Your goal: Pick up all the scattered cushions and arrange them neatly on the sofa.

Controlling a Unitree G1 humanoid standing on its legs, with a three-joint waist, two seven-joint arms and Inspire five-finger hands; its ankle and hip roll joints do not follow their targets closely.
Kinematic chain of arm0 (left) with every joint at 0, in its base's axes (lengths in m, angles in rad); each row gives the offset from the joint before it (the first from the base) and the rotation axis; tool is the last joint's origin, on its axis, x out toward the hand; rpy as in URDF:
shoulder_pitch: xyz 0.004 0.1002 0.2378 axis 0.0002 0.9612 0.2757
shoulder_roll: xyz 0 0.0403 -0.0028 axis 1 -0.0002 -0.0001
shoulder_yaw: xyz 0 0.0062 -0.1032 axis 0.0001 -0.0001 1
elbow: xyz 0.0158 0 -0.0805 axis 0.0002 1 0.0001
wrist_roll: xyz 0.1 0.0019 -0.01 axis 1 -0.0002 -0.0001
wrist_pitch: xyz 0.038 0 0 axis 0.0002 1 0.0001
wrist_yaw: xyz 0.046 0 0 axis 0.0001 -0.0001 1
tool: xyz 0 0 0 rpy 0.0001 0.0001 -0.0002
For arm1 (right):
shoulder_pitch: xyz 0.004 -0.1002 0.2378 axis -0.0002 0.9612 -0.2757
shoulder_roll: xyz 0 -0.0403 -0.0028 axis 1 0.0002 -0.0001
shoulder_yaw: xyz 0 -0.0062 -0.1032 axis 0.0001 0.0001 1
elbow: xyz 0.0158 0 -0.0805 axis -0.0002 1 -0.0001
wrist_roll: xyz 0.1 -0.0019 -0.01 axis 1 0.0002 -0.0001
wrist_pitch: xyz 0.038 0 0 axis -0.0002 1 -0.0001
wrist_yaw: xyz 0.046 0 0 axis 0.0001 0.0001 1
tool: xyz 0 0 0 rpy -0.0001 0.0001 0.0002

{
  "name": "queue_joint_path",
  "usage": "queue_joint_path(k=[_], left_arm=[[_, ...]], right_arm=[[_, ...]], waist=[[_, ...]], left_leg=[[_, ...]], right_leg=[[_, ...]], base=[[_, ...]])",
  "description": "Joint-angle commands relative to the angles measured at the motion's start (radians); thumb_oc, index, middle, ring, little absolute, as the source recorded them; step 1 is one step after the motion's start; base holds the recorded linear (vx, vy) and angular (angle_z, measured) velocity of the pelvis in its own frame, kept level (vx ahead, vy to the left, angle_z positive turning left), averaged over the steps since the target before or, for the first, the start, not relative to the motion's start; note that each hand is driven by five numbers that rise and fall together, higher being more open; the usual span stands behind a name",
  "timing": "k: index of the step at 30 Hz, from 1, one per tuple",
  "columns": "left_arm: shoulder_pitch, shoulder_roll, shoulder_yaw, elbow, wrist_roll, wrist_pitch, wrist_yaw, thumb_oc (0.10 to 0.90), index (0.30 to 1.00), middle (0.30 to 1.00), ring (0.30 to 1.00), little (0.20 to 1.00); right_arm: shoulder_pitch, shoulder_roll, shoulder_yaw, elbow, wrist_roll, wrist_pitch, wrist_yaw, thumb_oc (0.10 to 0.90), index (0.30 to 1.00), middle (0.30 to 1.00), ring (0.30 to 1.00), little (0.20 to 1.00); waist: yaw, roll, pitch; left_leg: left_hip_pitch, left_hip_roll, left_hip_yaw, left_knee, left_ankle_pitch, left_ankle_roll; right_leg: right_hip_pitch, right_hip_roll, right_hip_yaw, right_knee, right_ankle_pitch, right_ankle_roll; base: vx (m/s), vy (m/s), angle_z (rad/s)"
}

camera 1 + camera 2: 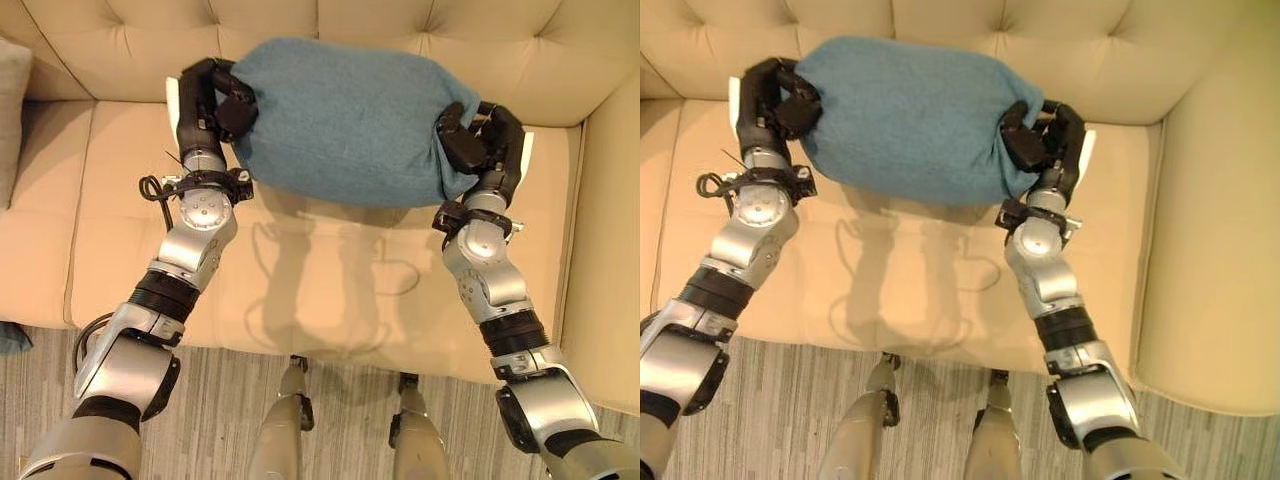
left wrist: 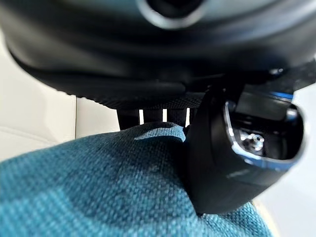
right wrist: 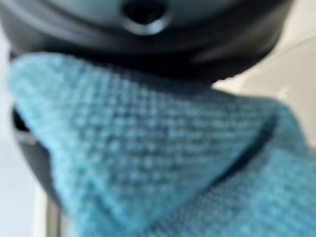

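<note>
Teal cushion held over the beige sofa seat near the tufted backrest, left hand and right hand clamped on its ends, bare seat below, grey cushion at far left edge.

Silver-grey jointed arms, black ribbed cuffs, dark left hand, dark right hand

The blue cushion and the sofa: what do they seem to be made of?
The blue cushion, held between the left hand and the right hand, looks like a soft woven or knitted fabric, matte: the right wrist view shows a coarse, nubby weave. The sofa looks like smooth cream leather or imitation leather, with a slight sheen and buttoned tufting on its back; which one is unclear.
</note>
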Motion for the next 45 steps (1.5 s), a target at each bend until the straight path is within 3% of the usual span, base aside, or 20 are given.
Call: queue_joint_path(k=[1, 6, 7, 10, 12, 15, 23, 30, 32, 35, 37, 38, 40, 41, 42, 43, 44, 45], left_arm=[[-0.154, 0.052, 0.081, -0.192, 0.040, -0.193, 0.049, 0.400, 0.300, 0.300, 0.300, 0.300], [-0.179, 0.084, 0.106, -0.332, 0.093, -0.251, 0.090, 0.400, 0.300, 0.300, 0.300, 0.300], [-0.146, 0.095, 0.158, -0.436, 0.112, -0.312, 0.098, 0.400, 0.300, 0.300, 0.300, 0.300], [-0.075, 0.041, 0.230, -0.527, 0.138, -0.366, 0.145, 0.400, 0.300, 0.300, 0.300, 0.300], [-0.051, 0.020, 0.246, -0.566, 0.155, -0.378, 0.161, 0.400, 0.300, 0.300, 0.300, 0.300], [-0.030, -0.019, 0.286, -0.627, 0.213, -0.424, 0.227, 0.400, 0.300, 0.300, 0.300, 0.300], [-0.081, 0.023, 0.290, -0.681, 0.266, -0.491, 0.281, 0.400, 0.300, 0.300, 0.300, 0.300], [0.063, -0.033, 0.328, -0.731, 0.219, -0.503, 0.165, 0.400, 0.300, 0.300, 0.300, 0.300], [0.123, -0.078, 0.279, -0.585, 0.181, -0.458, 0.121, 0.400, 0.300, 0.300, 0.300, 0.300], [0.109, -0.120, 0.170, -0.280, 0.088, -0.397, 0.069, 0.400, 0.300, 0.300, 0.300, 0.300], [0.078, -0.123, 0.146, -0.185, 0.071, -0.395, 0.059, 0.400, 0.300, 0.300, 0.300, 0.300], [-0.004, -0.126, 0.078, 0.001, 0.052, -0.362, 0.059, 0.400, 0.300, 0.300, 0.300, 0.300], [-0.099, -0.124, 0.021, 0.201, 0.039, -0.317, 0.038, 0.400, 0.300, 0.300, 0.300, 0.300], [-0.148, -0.131, 0.001, 0.301, 0.025, -0.289, 0.023, 0.558, 0.538, 0.538, 0.538, 0.538], [-0.211, -0.150, -0.028, 0.434, 0.015, -0.239, -0.003, 0.565, 0.547, 0.547, 0.547, 0.547], [-0.212, -0.149, -0.027, 0.435, 0.014, -0.240, -0.004, 0.588, 0.582, 0.582, 0.582, 0.582], [-0.293, -0.151, -0.048, 0.563, 0.041, -0.192, -0.014, 0.800, 0.900, 0.900, 0.900, 0.900], [-0.296, -0.162, -0.045, 0.595, 0.031, -0.181, -0.025, 0.800, 0.900, 0.900, 0.900, 0.900]], right_arm=[[-0.168, -0.122, -0.082, -0.230, -0.167, -0.169, -0.053, 0.400, 0.300, 0.300, 0.300, 0.300], [-0.252, -0.209, -0.090, -0.334, -0.318, -0.170, -0.096, 0.400, 0.300, 0.300, 0.300, 0.300], [-0.259, -0.236, -0.121, -0.408, -0.415, -0.177, -0.117, 0.400, 0.300, 0.300, 0.300, 0.300], [-0.244, -0.260, -0.151, -0.476, -0.565, -0.162, -0.155, 0.400, 0.300, 0.300, 0.300, 0.300], [-0.228, -0.260, -0.167, -0.509, -0.589, -0.161, -0.158, 0.400, 0.300, 0.300, 0.300, 0.300], [-0.207, -0.260, -0.205, -0.565, -0.717, -0.159, -0.236, 0.400, 0.300, 0.300, 0.300, 0.300], [-0.204, -0.282, -0.213, -0.635, -0.846, -0.153, -0.302, 0.400, 0.300, 0.300, 0.300, 0.300], [-0.034, -0.306, -0.273, -0.632, -0.921, -0.141, -0.248, 0.400, 0.300, 0.300, 0.300, 0.300], [0.054, -0.318, -0.242, -0.481, -0.883, -0.129, -0.211, 0.400, 0.300, 0.300, 0.300, 0.300], [0.058, -0.370, -0.131, -0.230, -0.869, -0.083, -0.203, 0.400, 0.300, 0.300, 0.300, 0.300], [0.025, -0.393, -0.081, -0.145, -0.868, -0.067, -0.206, 0.400, 0.300, 0.300, 0.300, 0.300], [-0.041, -0.414, 0.018, -0.010, -0.847, -0.045, -0.199, 0.400, 0.300, 0.300, 0.300, 0.300], [-0.157, -0.394, 0.117, 0.150, -0.756, -0.045, -0.192, 0.400, 0.300, 0.300, 0.300, 0.300], [-0.216, -0.378, 0.166, 0.231, -0.720, -0.044, -0.190, 0.400, 0.300, 0.300, 0.300, 0.300], [-0.285, -0.359, 0.209, 0.298, -0.673, -0.049, -0.176, 0.400, 0.300, 0.300, 0.300, 0.300], [-0.287, -0.359, 0.210, 0.300, -0.673, -0.049, -0.176, 0.400, 0.300, 0.300, 0.300, 0.300], [-0.382, -0.329, 0.294, 0.421, -0.601, -0.043, -0.134, 0.400, 0.300, 0.300, 0.300, 0.300], [-0.405, -0.314, 0.309, 0.456, -0.562, -0.038, -0.108, 0.400, 0.300, 0.300, 0.300, 0.300]], waist=[[0.009, 0.008, -0.127], [0.013, -0.001, -0.133], [0.015, -0.010, -0.143], [0.016, -0.016, -0.160], [0.016, -0.015, -0.165], [0.017, -0.019, -0.174], [0.012, -0.019, -0.191], [0.010, -0.025, -0.191], [0.007, -0.034, -0.180], [0.003, -0.040, -0.163], [0.001, -0.040, -0.153], [-0.002, -0.046, -0.138], [-0.010, -0.045, -0.114], [-0.012, -0.044, -0.104], [-0.015, -0.043, -0.094], [-0.015, -0.042, -0.093], [-0.018, -0.042, -0.075], [-0.018, -0.040, -0.068]], left_leg=[[0.033, 0.016, -0.025, 0.001, -0.109, -0.074], [0.009, 0.021, -0.029, 0.001, -0.094, -0.083], [0.006, 0.023, -0.030, 0.001, -0.104, -0.087], [-0.014, 0.023, -0.030, 0.001, -0.095, -0.086], [-0.022, 0.023, -0.033, 0.001, -0.095, -0.086], [-0.036, 0.023, -0.038, 0.001, -0.093, -0.089], [-0.054, 0.024, -0.048, 0.001, -0.091, -0.087], [-0.066, 0.024, -0.050, 0.001, -0.092, -0.083], [-0.072, 0.025, -0.048, 0.001, -0.095, -0.082], [-0.081, 0.028, -0.042, 0.001, -0.086, -0.081], [-0.087, 0.029, -0.039, 0.001, -0.078, -0.080], [-0.092, 0.031, -0.039, 0.001, -0.076, -0.083], [-0.109, 0.033, -0.035, 0.001, -0.067, -0.086], [-0.114, 0.033, -0.033, 0.001, -0.065, -0.087], [-0.125, 0.035, -0.031, 0.001, -0.059, -0.089], [-0.125, 0.035, -0.031, 0.001, -0.059, -0.089], [-0.140, 0.037, -0.030, 0.001, -0.052, -0.091], [-0.145, 0.037, -0.030, 0.001, -0.049, -0.093]], right_leg=[[-0.028, -0.014, 0.038, 0.012, 0.000, -0.004], [-0.051, -0.005, 0.037, 0.009, 0.008, -0.004], [-0.054, -0.004, 0.039, 0.009, -0.001, -0.003], [-0.077, -0.004, 0.042, 0.006, 0.011, -0.003], [-0.085, -0.003, 0.041, 0.006, 0.012, -0.004], [-0.101, -0.005, 0.043, 0.006, 0.014, -0.003], [-0.121, 0.000, 0.044, 0.015, 0.012, -0.003], [-0.143, -0.001, 0.047, 0.026, 0.009, -0.001], [-0.152, 0.000, 0.050, 0.033, 0.003, -0.002], [-0.167, -0.002, 0.047, 0.040, 0.007, -0.001], [-0.175, -0.003, 0.048, 0.042, 0.014, -0.001], [-0.185, -0.003, 0.048, 0.047, 0.014, 0.001], [-0.204, -0.006, 0.048, 0.049, 0.024, 0.004], [-0.212, -0.007, 0.049, 0.049, 0.028, 0.005], [-0.221, -0.008, 0.048, 0.049, 0.033, 0.006], [-0.221, -0.008, 0.048, 0.049, 0.033, 0.006], [-0.236, -0.009, 0.049, 0.046, 0.042, 0.009], [-0.241, -0.007, 0.048, 0.042, 0.045, 0.010]], base=[[-0.02, -0.017, 0.04], [0.01, -0.035, 0.01], [0.00, 0.000, 0.00], [0.02, -0.007, -0.04], [0.01, -0.003, -0.05], [0.02, 0.005, -0.08], [0.02, 0.003, -0.02], [0.01, -0.008, 0.08], [-0.04, -0.021, -0.04], [-0.06, -0.019, -0.04], [-0.06, -0.013, -0.02], [-0.07, -0.020, 0.00], [-0.07, -0.009, 0.01], [-0.06, 0.006, -0.02], [-0.04, 0.004, -0.05], [-0.06, 0.007, -0.07], [-0.05, 0.014, -0.05], [-0.05, 0.021, -0.03]])
